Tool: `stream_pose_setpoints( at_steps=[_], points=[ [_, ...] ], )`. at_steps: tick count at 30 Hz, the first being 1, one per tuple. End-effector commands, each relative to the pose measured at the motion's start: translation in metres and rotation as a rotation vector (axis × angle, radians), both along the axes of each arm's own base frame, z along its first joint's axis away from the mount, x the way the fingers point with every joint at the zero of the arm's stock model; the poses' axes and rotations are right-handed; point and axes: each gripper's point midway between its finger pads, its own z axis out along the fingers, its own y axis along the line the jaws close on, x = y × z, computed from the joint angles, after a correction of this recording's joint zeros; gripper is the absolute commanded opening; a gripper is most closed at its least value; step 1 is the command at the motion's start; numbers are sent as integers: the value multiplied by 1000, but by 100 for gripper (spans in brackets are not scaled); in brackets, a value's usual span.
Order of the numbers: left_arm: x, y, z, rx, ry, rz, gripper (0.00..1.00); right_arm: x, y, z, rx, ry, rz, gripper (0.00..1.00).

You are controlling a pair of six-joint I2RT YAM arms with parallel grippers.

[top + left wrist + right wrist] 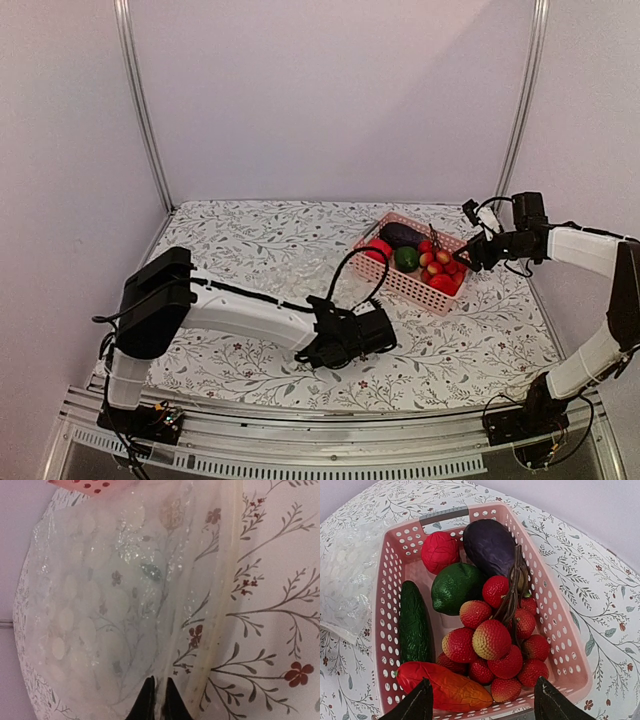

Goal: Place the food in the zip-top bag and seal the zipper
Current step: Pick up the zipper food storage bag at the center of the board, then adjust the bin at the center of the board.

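Note:
The food lies in a pink basket (pixel 559 630): a purple eggplant (pixel 490 545), a green round piece (pixel 455 587), a red round fruit (pixel 440 551) and a cluster of small red fruits (pixel 505 640). My right gripper (pixel 482 706) hangs open just above the basket's near rim (pixel 470 252), with nothing between its fingers. The clear zip-top bag (pixel 110 605) lies flat on the floral cloth, left of the basket (pixel 347 575). Its zipper (pixel 222 595) runs along the bag's front side. My left gripper (pixel 160 700) is low on the table (pixel 385 335), its jaws pinched on the bag's film beside the zipper.
A dark green cucumber (pixel 414 622) and a red-orange pepper (pixel 447 687) also lie in the basket (pixel 400 285). The table wears a floral cloth (pixel 250 240). White walls and metal posts (pixel 140 100) close in the back and sides.

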Motion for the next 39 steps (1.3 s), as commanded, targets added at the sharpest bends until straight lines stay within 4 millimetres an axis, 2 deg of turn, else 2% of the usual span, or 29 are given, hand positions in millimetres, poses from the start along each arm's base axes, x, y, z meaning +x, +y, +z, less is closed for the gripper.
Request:
stream_pose_setpoints(
  at_steps=[1,4,8,10,11,16,18,23,25,27,30,33,39],
  points=[
    [16,15,35,-70,7,25,1,17,-8,9,-23,6,-56,64],
    [18,30,50,-93,29,18,0,32,-16,11,-66,9,-87,59],
    [23,45,84,-147,45,13,0,58,-28,11,-114,22,-141,51],
    [30,50,100,-198,67,18,0,70,-28,3,-112,62,-146,49],
    [35,53,106,-227,81,25,0,77,-27,7,-106,63,-143,49],
    [70,70,136,-383,121,62,0,102,-25,-17,-94,147,-151,52],
    [80,70,151,-446,109,49,0,108,-25,-29,-93,179,-153,52],
    [101,72,160,-535,106,15,0,112,-26,-54,-100,240,-163,47],
    [106,73,161,-576,124,5,0,109,-27,-64,-106,266,-169,41],
    [106,74,162,-614,147,-4,0,104,-30,-72,-119,287,-181,30],
    [102,74,162,-657,160,-21,0,91,-38,-80,-122,322,-207,17],
    [96,74,163,-694,165,-29,0,64,-44,-92,-139,370,-229,12],
    [87,68,176,-796,193,-43,0,-2,-53,-94,-187,409,-252,11]
  ],
)
